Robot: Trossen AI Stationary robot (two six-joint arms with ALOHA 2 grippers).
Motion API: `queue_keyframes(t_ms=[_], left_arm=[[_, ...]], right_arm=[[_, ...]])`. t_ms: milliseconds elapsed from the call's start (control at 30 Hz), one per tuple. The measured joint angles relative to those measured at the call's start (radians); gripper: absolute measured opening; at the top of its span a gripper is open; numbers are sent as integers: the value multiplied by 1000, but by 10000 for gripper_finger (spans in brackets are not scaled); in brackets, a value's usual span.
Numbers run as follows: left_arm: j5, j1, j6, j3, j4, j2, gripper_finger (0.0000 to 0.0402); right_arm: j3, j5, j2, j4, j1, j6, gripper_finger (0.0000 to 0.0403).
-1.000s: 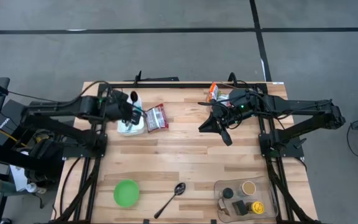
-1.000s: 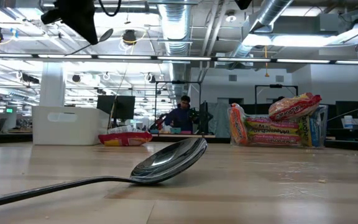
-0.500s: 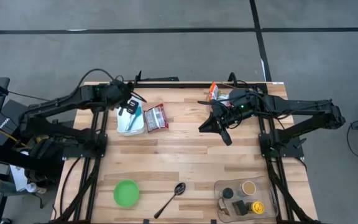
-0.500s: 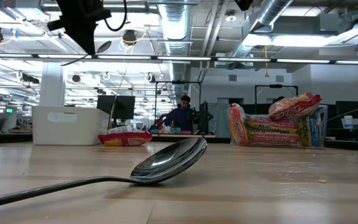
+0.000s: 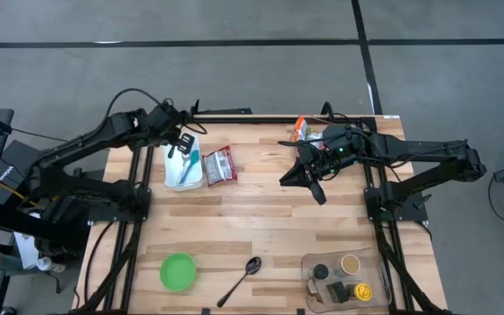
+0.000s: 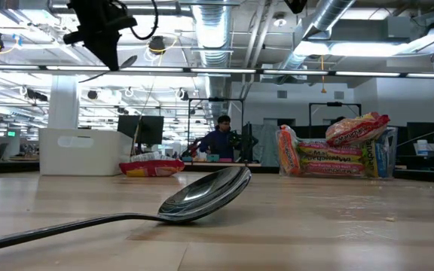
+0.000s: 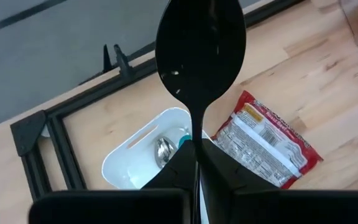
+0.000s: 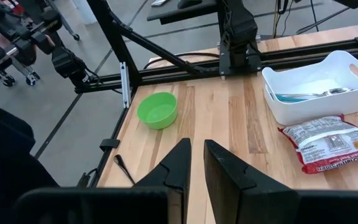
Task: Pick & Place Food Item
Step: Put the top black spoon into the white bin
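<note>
My left gripper (image 5: pixel 180 143) is shut on a black spoon (image 7: pixel 201 50) and hovers over the white bin (image 5: pixel 184 171) at the table's far left. It also shows in the low view (image 6: pixel 100 41). A red food packet (image 5: pixel 220 164) lies flat on the table right of the bin, and shows in the left wrist view (image 7: pixel 266 146). My right gripper (image 5: pixel 300 179) hangs shut and empty above the table's far right part, its fingers close together in its wrist view (image 8: pixel 196 155). My left gripper pinches the black spoon's thin handle (image 7: pixel 197 146) between its two fingers. The handle runs along the fingers, and the spoon's bowl (image 7: pixel 201 43) sticks out past the fingertips. The spoon is lifted clear, above the white bin (image 7: pixel 138 149).
A metal spoon and a teal utensil lie in the bin. Snack packets (image 5: pixel 300 129) stand at the far edge. A green bowl (image 5: pixel 178 271), a metal spoon (image 5: pixel 243 278) and a tray of small containers (image 5: pixel 344 278) sit near the front edge.
My left gripper has drawn back toward the table's far edge, carrying the black spoon clear of the white bin. It has stayed shut on the spoon.
</note>
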Motion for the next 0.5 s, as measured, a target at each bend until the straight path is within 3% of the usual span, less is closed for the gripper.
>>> queue_keyframes(t_ms=[200, 500], left_arm=[[77, 40, 2, -124, 133, 4, 4], [88, 77, -9, -355, 283, 4, 5]], right_arm=[[0, 0, 0, 0, 0, 0, 40], [0, 0, 0, 0, 0, 0, 40]])
